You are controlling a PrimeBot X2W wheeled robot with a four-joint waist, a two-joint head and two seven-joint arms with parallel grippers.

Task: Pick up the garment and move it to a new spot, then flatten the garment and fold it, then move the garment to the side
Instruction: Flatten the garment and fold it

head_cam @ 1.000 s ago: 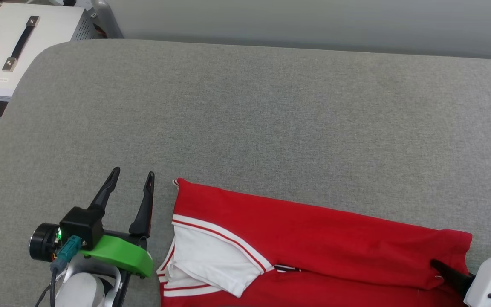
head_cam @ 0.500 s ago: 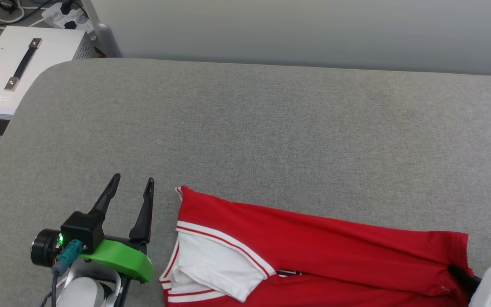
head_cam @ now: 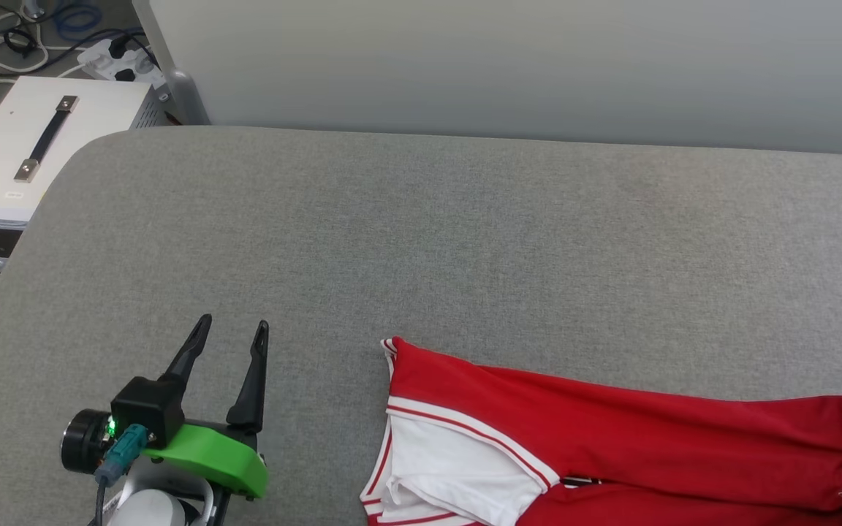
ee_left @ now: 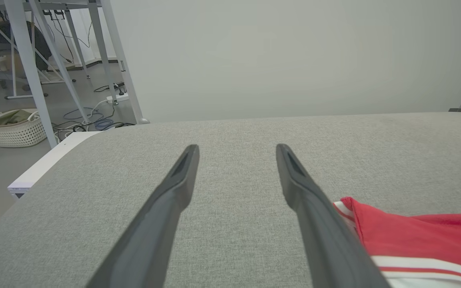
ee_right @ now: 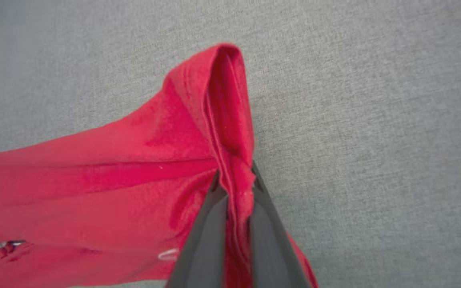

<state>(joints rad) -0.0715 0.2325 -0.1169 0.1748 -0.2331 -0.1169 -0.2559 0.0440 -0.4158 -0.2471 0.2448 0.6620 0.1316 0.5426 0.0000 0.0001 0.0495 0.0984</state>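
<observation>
The garment [head_cam: 611, 431] is a red jersey with a white sleeve and striped trim, lying folded lengthwise on the grey padded table [head_cam: 421, 241] at the lower right of the head view. My right gripper [ee_right: 235, 180] is shut on a bunched red hem of the garment [ee_right: 134, 168], which stands up in a fold above the fingertips. My left gripper [head_cam: 234, 326] stands open at the lower left, a clear gap left of the garment's striped corner. In the left wrist view the left gripper [ee_left: 237, 148] holds nothing, and the garment [ee_left: 414, 236] lies to the right of it.
A white case with a black handle [head_cam: 48, 139] stands off the table's far-left corner, with a power strip and cables [head_cam: 110, 62] on the floor behind it. A grey wall runs along the table's far edge. A white laundry basket [ee_left: 12, 128] sits on the floor among metal frame legs.
My right gripper has shut on the garment's hem and the garment has slid to the right, away from the left gripper. The head camera has tilted up. The left gripper stays open.
</observation>
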